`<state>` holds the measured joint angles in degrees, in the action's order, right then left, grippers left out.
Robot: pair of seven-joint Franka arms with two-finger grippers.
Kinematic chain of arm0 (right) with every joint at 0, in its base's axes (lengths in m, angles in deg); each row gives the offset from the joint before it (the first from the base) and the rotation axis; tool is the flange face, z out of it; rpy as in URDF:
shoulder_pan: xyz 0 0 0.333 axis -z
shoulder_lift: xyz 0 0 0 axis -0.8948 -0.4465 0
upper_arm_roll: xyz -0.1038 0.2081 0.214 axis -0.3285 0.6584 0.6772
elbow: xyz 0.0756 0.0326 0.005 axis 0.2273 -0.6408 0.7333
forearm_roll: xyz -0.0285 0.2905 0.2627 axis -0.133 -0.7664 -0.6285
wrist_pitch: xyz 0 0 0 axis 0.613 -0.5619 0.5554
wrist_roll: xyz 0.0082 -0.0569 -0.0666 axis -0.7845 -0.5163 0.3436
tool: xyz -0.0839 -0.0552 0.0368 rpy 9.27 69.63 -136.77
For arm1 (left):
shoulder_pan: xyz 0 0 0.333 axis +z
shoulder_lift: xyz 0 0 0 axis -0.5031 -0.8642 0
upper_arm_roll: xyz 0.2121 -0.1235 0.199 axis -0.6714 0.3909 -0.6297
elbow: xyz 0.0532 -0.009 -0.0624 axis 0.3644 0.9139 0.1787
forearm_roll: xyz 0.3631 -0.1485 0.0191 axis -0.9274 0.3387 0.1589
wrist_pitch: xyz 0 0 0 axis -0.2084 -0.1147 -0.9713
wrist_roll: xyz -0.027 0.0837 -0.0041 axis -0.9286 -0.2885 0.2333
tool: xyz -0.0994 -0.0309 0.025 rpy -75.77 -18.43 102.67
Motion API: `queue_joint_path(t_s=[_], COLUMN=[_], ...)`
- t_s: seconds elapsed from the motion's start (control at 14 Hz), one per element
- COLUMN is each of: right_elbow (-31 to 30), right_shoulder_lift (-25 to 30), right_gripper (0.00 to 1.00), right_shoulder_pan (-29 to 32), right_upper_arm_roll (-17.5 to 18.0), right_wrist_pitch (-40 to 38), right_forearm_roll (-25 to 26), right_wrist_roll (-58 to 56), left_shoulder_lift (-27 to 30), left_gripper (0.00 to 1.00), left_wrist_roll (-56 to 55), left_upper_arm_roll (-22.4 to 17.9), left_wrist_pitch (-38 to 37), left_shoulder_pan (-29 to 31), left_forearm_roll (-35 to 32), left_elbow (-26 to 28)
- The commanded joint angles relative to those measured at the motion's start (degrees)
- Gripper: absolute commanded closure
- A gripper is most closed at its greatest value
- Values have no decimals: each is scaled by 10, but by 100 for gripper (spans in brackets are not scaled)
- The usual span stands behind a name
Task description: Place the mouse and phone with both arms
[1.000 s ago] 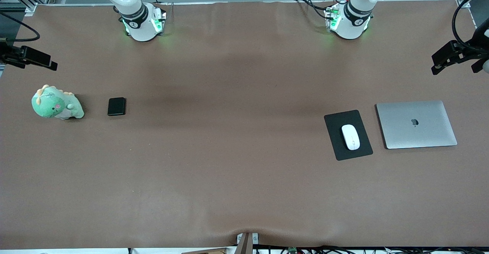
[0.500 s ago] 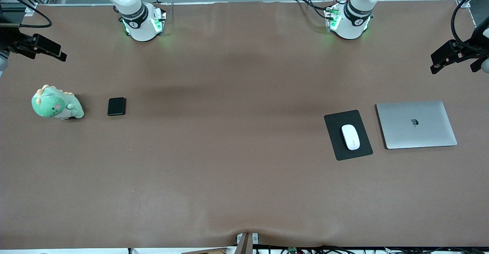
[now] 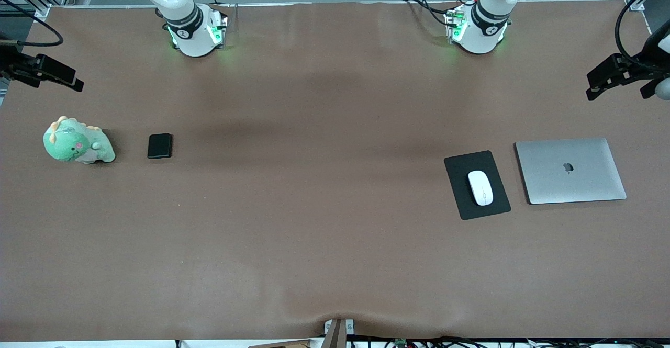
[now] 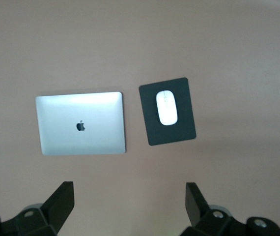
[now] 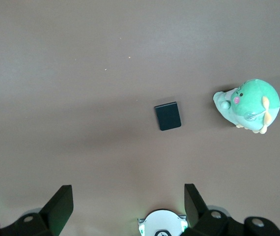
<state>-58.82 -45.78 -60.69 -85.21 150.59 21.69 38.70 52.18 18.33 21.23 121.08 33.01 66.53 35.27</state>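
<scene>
Brown table cloth [image 3: 324,180] throughout. Left gripper [image 4: 129,209] high over the table's edge at the left arm's end, fingers spread, empty; mouse [image 3: 480,187] well apart from it, on black mouse pad [image 3: 492,209], beside closed silver laptop [image 3: 570,170] bearing an apple logo. Right gripper [image 5: 126,206] likewise spread, high; phone [image 3: 159,145] flat on the cloth beside green plush dinosaur [image 3: 76,142].

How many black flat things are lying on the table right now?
2. The phone lies beside the green plush toy toward the right arm's end; the mouse pad lies under the mouse, beside the laptop. None seem hidden.
</scene>
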Motion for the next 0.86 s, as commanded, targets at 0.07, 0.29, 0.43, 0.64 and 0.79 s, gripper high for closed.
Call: queue_joint_path(t_s=[0.07,0.29,0.43,0.64,0.79], right_elbow=[17,17,17,17,17], right_shoulder_lift=[-9,-9,-8,-8,-8], right_gripper=[0,0,0,0,0], right_shoulder_pan=[12,10,9,7,7], right_upper_arm_roll=[10,11,11,12,12], right_wrist_pitch=[-17,-17,-18,-24,-24], right_forearm_roll=[11,11,11,20,24], right_wrist_roll=[1,1,0,0,-5], left_shoulder_lift=[8,8,8,8,8], left_gripper=[0,0,0,0,0], left_wrist_roll=[9,9,9,10,10], left_upper_arm_roll=[5,4,4,3,3], left_wrist_pitch=[-23,-24,-24,-24,-24], left_shoulder_pan=[2,4,5,5,5], left_forearm_roll=[12,12,12,11,11], left_elbow=[-2,-2,-2,-3,-2])
